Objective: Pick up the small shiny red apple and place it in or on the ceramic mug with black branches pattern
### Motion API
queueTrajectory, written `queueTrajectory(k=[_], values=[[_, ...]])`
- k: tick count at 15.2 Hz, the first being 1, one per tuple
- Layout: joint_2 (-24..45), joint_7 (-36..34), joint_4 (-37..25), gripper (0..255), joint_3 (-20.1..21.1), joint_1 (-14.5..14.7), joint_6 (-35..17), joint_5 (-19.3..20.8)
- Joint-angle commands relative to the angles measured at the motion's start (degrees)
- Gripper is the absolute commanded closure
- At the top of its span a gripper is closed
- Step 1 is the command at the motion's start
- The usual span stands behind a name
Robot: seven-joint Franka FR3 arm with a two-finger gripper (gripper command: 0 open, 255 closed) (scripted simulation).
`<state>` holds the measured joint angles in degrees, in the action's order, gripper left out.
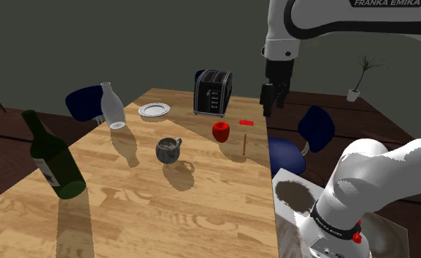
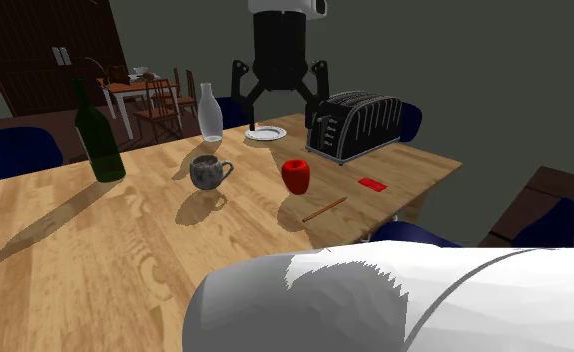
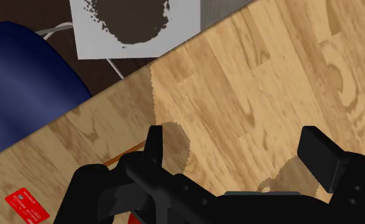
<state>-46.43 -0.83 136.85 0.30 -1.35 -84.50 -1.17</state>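
Observation:
A small shiny red apple stands on the wooden table, near the edge closest to the stand. A greyish mug with a dark pattern and a handle sits upright a short way from it, toward the table's middle. My black gripper hangs high above the table, over its edge and to the shoulder view's right of the apple. Its fingers stand wide apart with nothing between them.
A black toaster, a white plate and a clear bottle stand at the far end. A dark green bottle is at the shoulder view's left. A red card and a pencil lie by the apple. Blue chairs flank the table.

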Motion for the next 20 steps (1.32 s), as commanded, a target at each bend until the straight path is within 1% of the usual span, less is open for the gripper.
queueTrajectory(k=[1, 6, 10, 15, 20], values=[[0.0, 0.0, 0.0, 0, 0.0, 0.0, 0.0, 0.0], [8.0, 3.8, 1.1, 0, -1.3, -0.1, -9.1, 2.9], [15.4, 6.4, 0.5, 0, -2.3, -0.2, -16.0, 5.0], [25.6, 9.3, -2.0, 0, -3.2, -0.5, -23.9, 7.4], [36.3, 11.7, -6.4, 0, -3.9, -0.7, -30.5, 9.5]])
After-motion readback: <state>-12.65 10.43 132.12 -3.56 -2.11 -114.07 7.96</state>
